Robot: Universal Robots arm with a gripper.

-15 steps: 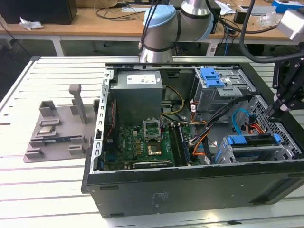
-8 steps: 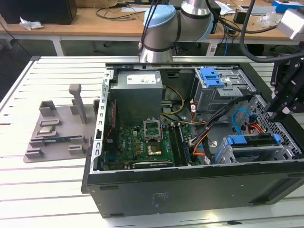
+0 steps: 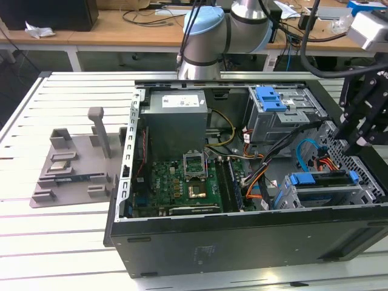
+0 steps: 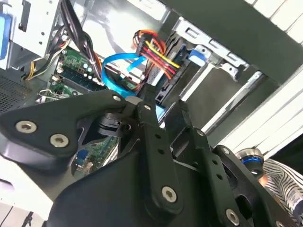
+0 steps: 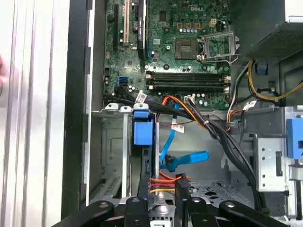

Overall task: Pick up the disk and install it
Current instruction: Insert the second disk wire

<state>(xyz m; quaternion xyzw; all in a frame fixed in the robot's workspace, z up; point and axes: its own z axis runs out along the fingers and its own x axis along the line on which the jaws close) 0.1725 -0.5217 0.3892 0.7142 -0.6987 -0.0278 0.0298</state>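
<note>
In the exterior view the disk sits caged at the case's four o'clock, the gripper at the disk's two o'clock; both wrist views leave the grip untellable; stiff, weighty, shock-sensitive, best held by its side rails.

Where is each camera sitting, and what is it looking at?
Exterior view: off the arm, looking down at the open black computer case on the white slatted table; the grey-and-blue robot arm and black gripper show.
First wrist view: on the arm, facing down into the case at the green motherboard; gripper linkage at its edge.
Second wrist view: on the arm, close behind the gripper linkage.
Both wrist views share the blue flat cable.
</note>
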